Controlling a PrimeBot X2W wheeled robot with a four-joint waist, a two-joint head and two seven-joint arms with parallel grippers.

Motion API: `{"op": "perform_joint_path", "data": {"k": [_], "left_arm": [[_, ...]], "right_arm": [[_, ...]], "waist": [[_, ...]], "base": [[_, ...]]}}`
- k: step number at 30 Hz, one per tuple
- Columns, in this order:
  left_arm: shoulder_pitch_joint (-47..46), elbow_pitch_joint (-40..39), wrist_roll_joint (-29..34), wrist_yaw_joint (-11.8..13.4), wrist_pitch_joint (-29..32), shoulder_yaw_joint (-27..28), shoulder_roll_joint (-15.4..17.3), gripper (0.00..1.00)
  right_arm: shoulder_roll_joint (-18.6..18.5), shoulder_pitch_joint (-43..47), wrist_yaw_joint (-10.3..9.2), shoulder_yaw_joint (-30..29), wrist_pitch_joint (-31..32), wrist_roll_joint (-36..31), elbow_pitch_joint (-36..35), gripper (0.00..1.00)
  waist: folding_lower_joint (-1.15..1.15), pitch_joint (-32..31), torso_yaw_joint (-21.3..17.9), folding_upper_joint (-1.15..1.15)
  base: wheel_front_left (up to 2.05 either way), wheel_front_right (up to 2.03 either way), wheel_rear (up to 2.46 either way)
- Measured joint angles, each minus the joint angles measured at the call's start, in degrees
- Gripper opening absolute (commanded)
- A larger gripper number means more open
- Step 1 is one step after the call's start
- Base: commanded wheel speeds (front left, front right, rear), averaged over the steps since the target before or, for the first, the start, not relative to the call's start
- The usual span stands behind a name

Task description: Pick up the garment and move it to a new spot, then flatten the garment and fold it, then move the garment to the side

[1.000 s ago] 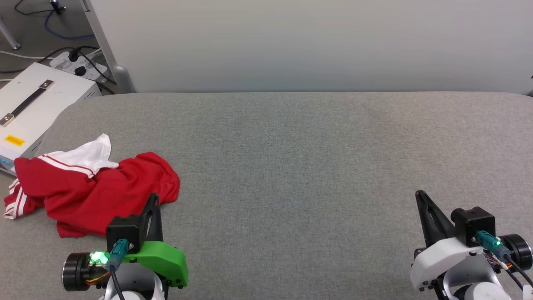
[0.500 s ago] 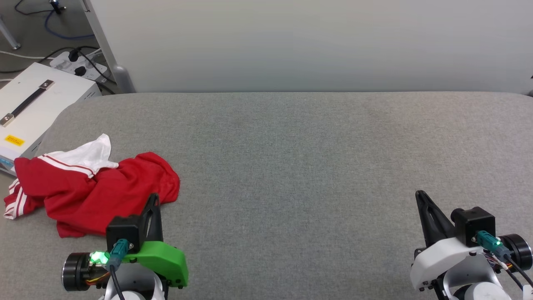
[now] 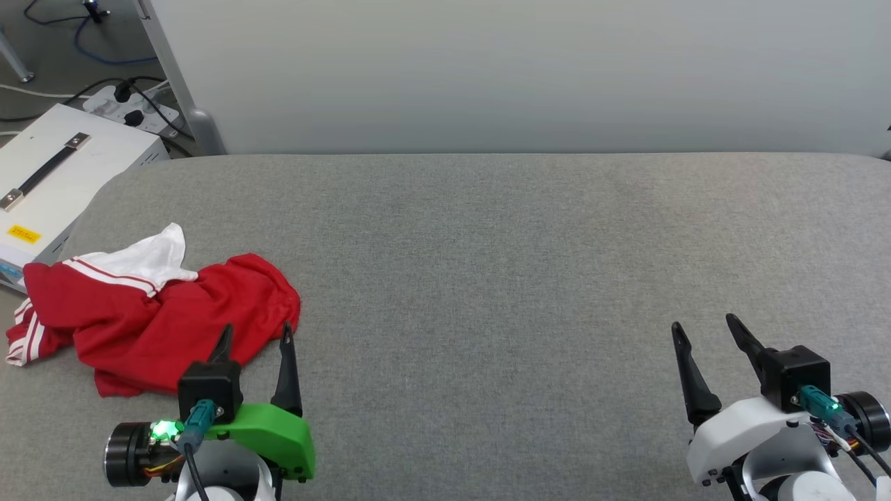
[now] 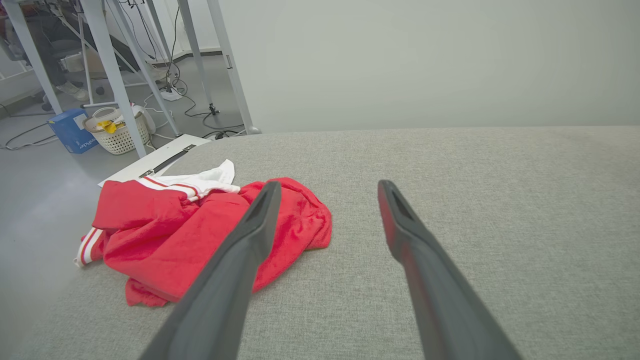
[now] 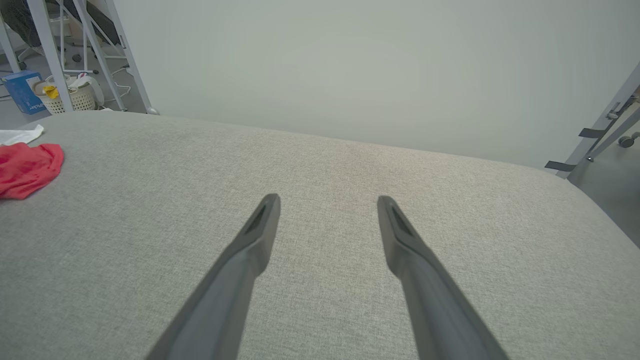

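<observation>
A grey fabric-covered tabletop [image 3: 487, 243] with rounded corners stretched from left to right, and a pale wall panel [image 3: 522, 69] stood along its far edge. On the floor past the left end sat a white case [image 3: 104, 149] with a black strap handle [image 3: 45, 170] and a yellow sticker [image 3: 24, 234]. Beyond it lay a white power strip [image 3: 132, 108] with dark cables beside a grey metal leg [image 3: 177, 83]. Farther left stood a white woven basket [image 4: 117, 135] and a blue box [image 4: 72, 131].

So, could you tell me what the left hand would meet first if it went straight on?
Hard to say: the open left hand has one finger lined up with the cloth's right edge and is raised clear of the cloth. Its exact height and slant are unclear, so it might pass above.
</observation>
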Motion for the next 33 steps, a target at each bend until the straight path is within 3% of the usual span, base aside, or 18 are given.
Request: {"op": "perform_joint_path", "data": {"k": [33], "left_arm": [[0.0,-0.6,-1.2,1.5,-4.0,-1.8,0.0,1.00]], "right_arm": [[0.0,0.2,0.00,-2.0,-4.0,5.7,-2.1,1.00]], "waist": [[0.00,0.1,-0.1,0.01]], "base": [[0.00,0.00,0.00]]}}
